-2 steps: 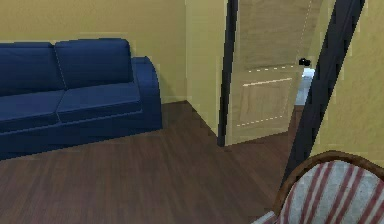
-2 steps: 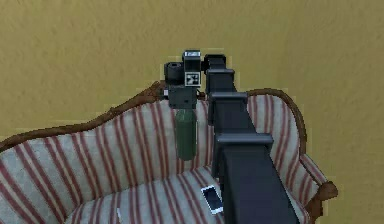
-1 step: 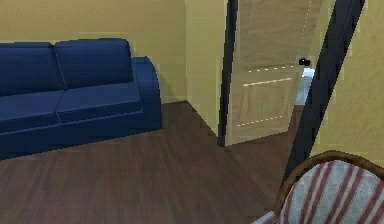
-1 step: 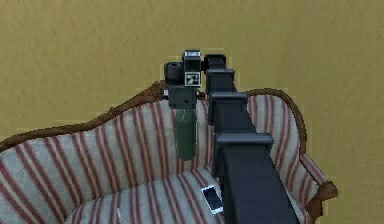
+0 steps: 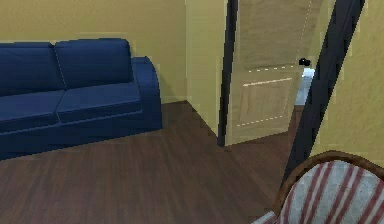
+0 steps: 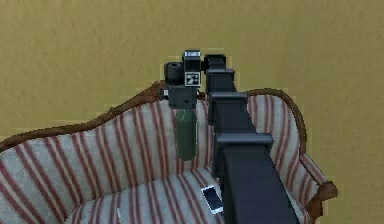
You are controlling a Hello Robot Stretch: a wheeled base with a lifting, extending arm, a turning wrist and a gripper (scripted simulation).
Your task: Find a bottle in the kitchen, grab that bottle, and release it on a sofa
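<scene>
A dark green bottle [image 6: 186,137] hangs upright from my gripper [image 6: 183,108], clear of the cushions, so the gripper holds the bottle. It hangs in front of the backrest of a red-and-white striped sofa [image 6: 90,160] with a carved wooden frame. The dark arm bar [image 6: 235,130] reaches out over the seat from the bottom edge. In the forward view a corner of that striped sofa [image 5: 335,195] shows at the bottom right, and a dark blue sofa [image 5: 70,95] stands against the yellow wall at the left.
A small white flat device [image 6: 212,198] lies on the striped seat beside the arm. A cream panelled door [image 5: 265,70] stands open in the forward view's middle right, with a dark door frame [image 5: 325,80] beside it. Dark wood floor [image 5: 150,175] stretches before the blue sofa.
</scene>
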